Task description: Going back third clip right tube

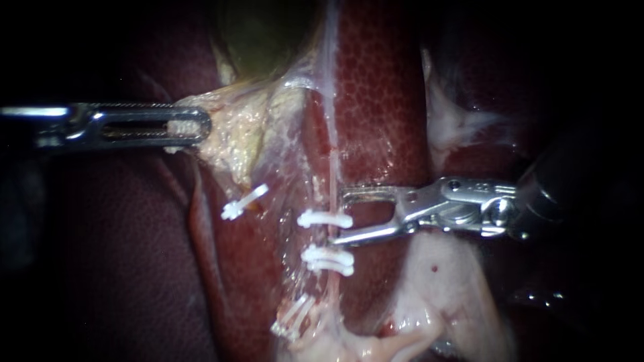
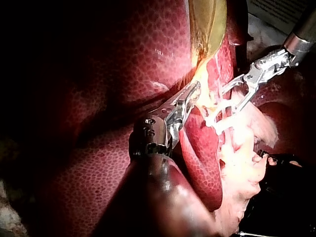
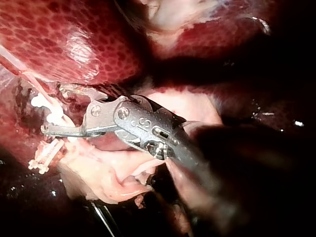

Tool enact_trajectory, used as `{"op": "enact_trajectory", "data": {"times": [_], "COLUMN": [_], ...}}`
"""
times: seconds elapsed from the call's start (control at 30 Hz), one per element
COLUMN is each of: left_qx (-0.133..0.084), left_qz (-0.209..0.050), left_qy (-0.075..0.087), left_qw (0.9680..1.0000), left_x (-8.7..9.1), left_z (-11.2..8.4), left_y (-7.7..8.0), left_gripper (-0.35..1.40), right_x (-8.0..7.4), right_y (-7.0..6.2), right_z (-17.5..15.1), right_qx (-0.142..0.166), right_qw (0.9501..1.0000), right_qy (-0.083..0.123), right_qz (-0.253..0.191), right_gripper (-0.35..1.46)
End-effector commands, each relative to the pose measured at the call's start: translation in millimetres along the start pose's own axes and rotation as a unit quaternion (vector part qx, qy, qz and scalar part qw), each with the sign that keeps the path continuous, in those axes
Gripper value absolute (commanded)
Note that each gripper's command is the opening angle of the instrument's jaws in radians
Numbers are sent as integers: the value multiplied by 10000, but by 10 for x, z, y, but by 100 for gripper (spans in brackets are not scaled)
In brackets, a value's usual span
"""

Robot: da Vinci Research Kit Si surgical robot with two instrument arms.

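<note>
**Liver, gallbladder and loose tissue around the tools**

The dark red, mottled liver (image 1: pixel 382 100) fills the ground behind the right instrument (image 1: pixel 339 218) and the left instrument (image 1: pixel 194 125). The greenish gallbladder (image 1: pixel 261 33) sits above the left instrument's tip. Yellowish fatty tissue (image 1: pixel 235 134) spreads down from it, touching that tip. Pale pink soft tissue (image 1: pixel 443 295) lies just under the right instrument. A lone white clip (image 1: pixel 243 202) sits below the left instrument's tip, apart from the right instrument.

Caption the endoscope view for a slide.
Left instrument grips pale tissue below the gallbladder; right instrument, open, sits beside white clips on the central tube, liver behind.
</note>
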Motion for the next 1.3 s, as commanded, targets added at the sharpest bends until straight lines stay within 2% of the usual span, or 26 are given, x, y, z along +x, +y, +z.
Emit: {"op": "enact_trajectory", "data": {"times": [0.03,0.17,0.4,0.57,0.7,0.83,0.97,1.3], "left_qx": [0,0,0,-10,-21,-40,-21,56], "left_qz": [3,4,12,19,26,58,98,171], "left_qy": [0,0,-2,-9,-17,-51,25,105], "left_qw": [10000,10000,10000,10000,10000,10000,9999,9998], "left_x": [0,0,2,5,8,19,31,45], "left_z": [0,0,2,5,9,21,37,74], "left_y": [0,0,2,3,3,10,14,8], "left_gripper": [-35,-35,-35,-35,-35,-35,-35,-35], "right_x": [2,15,59,79,83,81,81,82], "right_y": [-1,-9,-43,-57,-59,-57,-57,-57], "right_z": [-6,-30,-67,-87,-94,-96,-95,-93], "right_qx": [16,57,181,218,233,232,245,238], "right_qw": [10000,9997,9981,9969,9960,9960,9959,9960], "right_qy": [-4,-22,-18,31,25,24,24,25], "right_qz": [-42,-236,-586,-757,-863,-865,-866,-864], "right_gripper": [60,60,60,60,60,60,60,60]}}
